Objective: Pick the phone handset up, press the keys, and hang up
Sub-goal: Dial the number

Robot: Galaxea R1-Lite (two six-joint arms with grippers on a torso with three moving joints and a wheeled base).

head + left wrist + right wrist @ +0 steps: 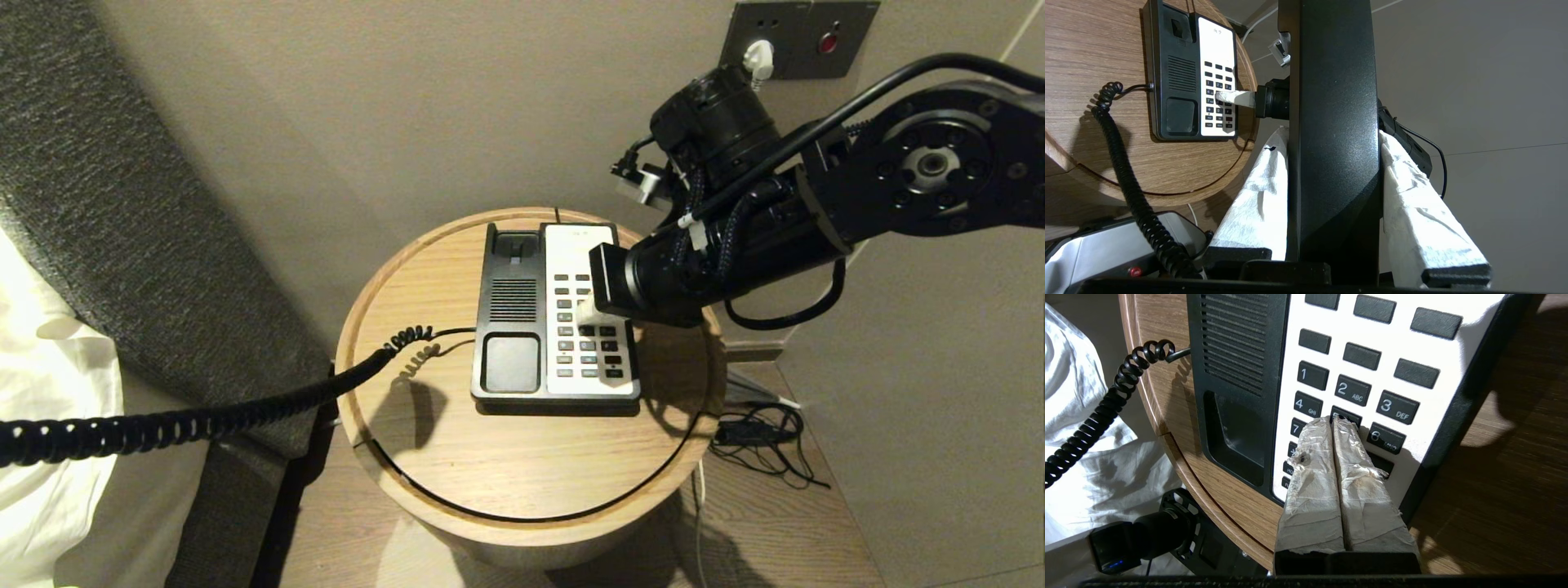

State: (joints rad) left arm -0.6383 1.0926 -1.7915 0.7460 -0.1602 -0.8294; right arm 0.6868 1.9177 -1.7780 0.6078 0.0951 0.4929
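Pressing now: the right tool (pixel 1333 422), fingers pinched together into one blunt tip, sits on the 5 key (pixel 1346 415) of the base (pixel 514 302). Off the bench (pixel 457 441), the left tool (pixel 1333 253) clamps the handset (pixel 1331 122), keeping its cradle free.

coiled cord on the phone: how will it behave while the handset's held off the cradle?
Likely floppy and springy: the coiled cord sags in a long curve from the phone base off the round table. Stretched out, it may tug the base sideways; the base looks light plastic. The handset, clamped in the left gripper, looks glossy, so possibly slippery.
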